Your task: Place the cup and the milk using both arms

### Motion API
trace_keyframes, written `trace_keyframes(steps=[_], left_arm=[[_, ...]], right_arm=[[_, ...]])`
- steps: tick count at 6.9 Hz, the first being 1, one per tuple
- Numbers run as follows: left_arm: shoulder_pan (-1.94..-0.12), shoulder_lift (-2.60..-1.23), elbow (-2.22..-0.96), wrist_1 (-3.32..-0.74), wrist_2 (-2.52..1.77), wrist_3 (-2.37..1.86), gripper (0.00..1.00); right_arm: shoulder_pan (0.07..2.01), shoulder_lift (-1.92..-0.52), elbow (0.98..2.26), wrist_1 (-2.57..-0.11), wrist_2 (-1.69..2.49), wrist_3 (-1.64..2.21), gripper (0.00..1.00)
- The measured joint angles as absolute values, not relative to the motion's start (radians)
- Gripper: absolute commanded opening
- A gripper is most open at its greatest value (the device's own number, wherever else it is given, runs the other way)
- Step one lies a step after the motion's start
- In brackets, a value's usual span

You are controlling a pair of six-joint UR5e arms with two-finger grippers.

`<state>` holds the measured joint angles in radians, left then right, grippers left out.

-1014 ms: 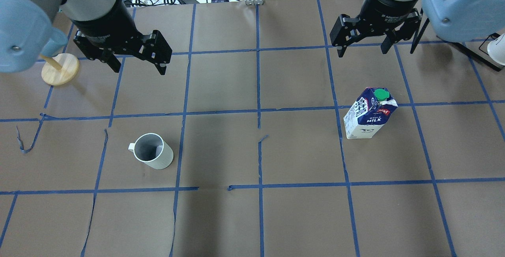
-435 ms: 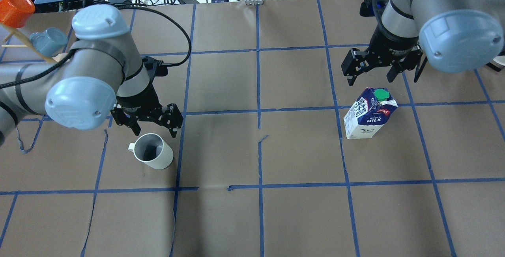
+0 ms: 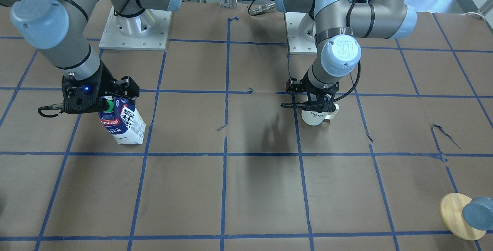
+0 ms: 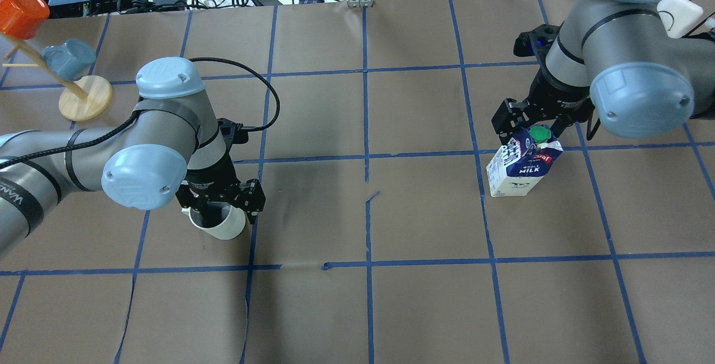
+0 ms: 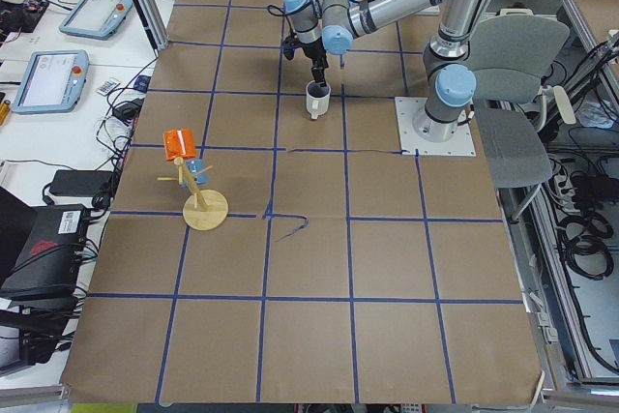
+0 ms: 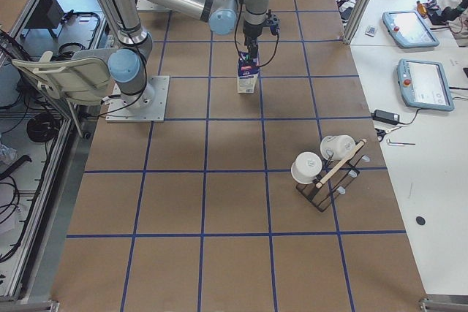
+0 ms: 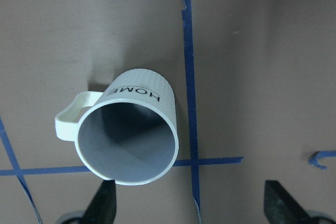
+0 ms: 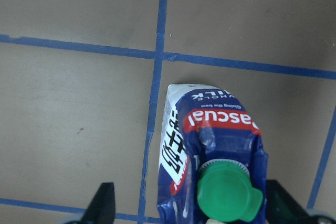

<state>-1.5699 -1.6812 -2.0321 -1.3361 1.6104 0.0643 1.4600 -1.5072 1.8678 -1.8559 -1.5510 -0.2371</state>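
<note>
light: bright, even | shadows: soft, faint | focus: sharp | glare: none

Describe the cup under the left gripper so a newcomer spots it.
On the taped brown table, look beneath the left gripper. The cup stands upright: white, grey inside, handle, HOME on its side, unlike the blue cup and orange cup on the wooden stand.

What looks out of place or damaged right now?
Nothing spilled or tipped: the cup and milk stand upright. Only the blue tape has lifted and curled on the robot's left side, with shorter loose ends near the middle.
</note>
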Motion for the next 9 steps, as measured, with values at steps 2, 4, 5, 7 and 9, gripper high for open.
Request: trace_keyframes(steps=[2,4,5,7,9], left_arm=[[-1.569,-1.709,-2.034,-1.329,1.61,0.065,0.0],[-1.569,-1.717,-2.029,-1.303,1.612,0.064,0.0],[-1.57,-1.717,-2.022,-1.287,1.612,0.06,0.0],[-1.571,-1.718,-1.996,-1.275,1.611,0.046,0.0],[-1.609,-1.727,-1.957,-1.275,1.568,-0.154,0.0]], right_arm=[[1.454,-1.505,1.896,-1.881,-1.554,-0.26,1.0],[1.45,-1.504,1.903,-1.886,-1.556,-0.263,0.39],[1.445,-1.504,1.903,-1.886,-1.554,-0.26,0.25],[1.437,-1.505,1.902,-1.884,-1.55,-0.251,0.18],[1.437,-1.512,1.886,-1.87,-1.547,-0.208,0.19]])
